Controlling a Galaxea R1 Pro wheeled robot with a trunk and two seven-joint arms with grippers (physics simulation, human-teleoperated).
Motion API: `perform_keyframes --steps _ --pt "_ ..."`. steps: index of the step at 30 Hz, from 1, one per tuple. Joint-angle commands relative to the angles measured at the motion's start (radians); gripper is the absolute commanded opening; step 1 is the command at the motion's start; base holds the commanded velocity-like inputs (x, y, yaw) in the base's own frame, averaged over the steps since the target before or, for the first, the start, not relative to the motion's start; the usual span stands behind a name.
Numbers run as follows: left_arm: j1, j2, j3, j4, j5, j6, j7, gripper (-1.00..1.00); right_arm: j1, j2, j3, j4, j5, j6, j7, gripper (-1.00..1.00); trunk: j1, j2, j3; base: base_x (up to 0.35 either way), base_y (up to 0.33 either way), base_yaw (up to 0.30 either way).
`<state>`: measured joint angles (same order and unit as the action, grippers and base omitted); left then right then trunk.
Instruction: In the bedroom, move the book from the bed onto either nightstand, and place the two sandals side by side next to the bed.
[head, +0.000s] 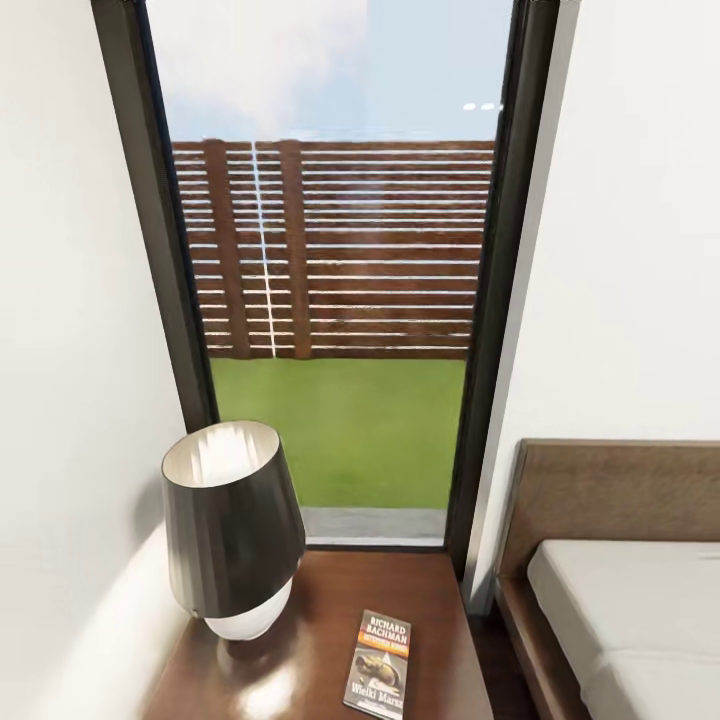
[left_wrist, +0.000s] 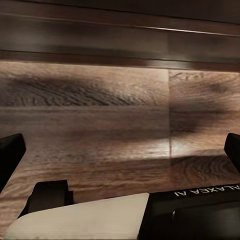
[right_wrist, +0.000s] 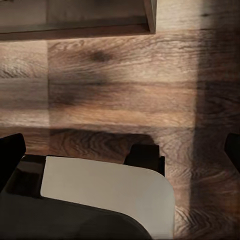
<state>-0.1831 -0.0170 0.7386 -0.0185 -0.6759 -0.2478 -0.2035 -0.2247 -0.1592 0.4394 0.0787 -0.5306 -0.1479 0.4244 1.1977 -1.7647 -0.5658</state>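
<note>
The book (head: 380, 662), dark-covered with white "RICHARD BACHMAN" lettering, lies flat on the glossy brown nightstand (head: 330, 600), near its front right part. The bed (head: 640, 620) shows at the lower right of the head view, with its off-white mattress and brown headboard. In the left wrist view my left gripper (left_wrist: 120, 150) is open over wood-plank floor with nothing between its black fingertips (left_wrist: 10, 155). My right gripper (right_wrist: 120, 150) is likewise open above the floor and holds nothing. The two sandals are out of view.
A dark-shaded lamp (head: 232, 525) stands on the nightstand's left half, close to the white wall (head: 70, 400). Behind it a tall black-framed window (head: 340, 300) looks onto grass and a slatted fence. A narrow strip of floor (head: 500, 670) separates nightstand and bed.
</note>
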Motion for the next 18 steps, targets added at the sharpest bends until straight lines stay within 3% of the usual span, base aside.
perform_keyframes --steps 1,18 --pt "0.001 -0.002 0.008 -0.001 -0.007 -0.001 0.002 1.0 -0.001 0.001 0.008 0.004 -0.009 -0.007 0.003 1.0 -0.004 0.007 0.002 0.0 0.0 0.0" --pt "0.004 0.001 0.012 -0.003 -0.002 0.001 0.013 1.0 0.001 0.003 0.009 0.002 -0.009 -0.01 -0.003 1.0 -0.004 0.007 0.002 0.0 0.0 0.0"
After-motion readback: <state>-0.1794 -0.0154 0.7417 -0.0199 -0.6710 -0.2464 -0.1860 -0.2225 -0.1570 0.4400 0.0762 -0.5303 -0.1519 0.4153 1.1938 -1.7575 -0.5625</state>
